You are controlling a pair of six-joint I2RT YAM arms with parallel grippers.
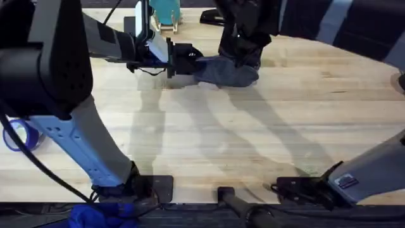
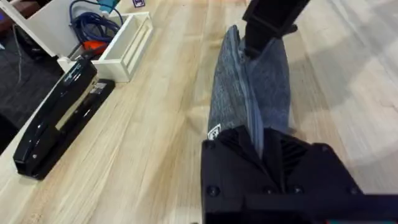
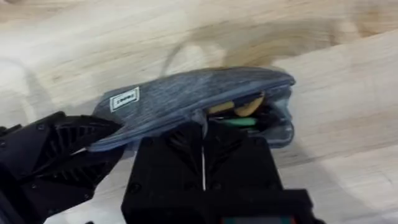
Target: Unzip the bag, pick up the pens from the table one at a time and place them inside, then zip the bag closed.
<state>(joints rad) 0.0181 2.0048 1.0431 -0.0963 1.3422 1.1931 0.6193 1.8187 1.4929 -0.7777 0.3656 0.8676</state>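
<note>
The bag (image 1: 223, 69) is held above the surface (image 1: 253, 133) at twelve o'clock, long axis running nine to three. The left end effector (image 1: 185, 58) clamps its nine o'clock end; the right end effector (image 1: 243, 54) pinches its partly open zipper edge near three o'clock.

Robot lab workbench, wooden table (image 1: 253, 139), black stapler (image 2: 59, 115), white bin of cables (image 2: 124, 43)

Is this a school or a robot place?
Probably a robot workshop or lab, not a classroom. Two robot arms work on a grey pencil bag over a big wooden table, and nearby there is a black stapler and a white tray of blue cable.
</note>
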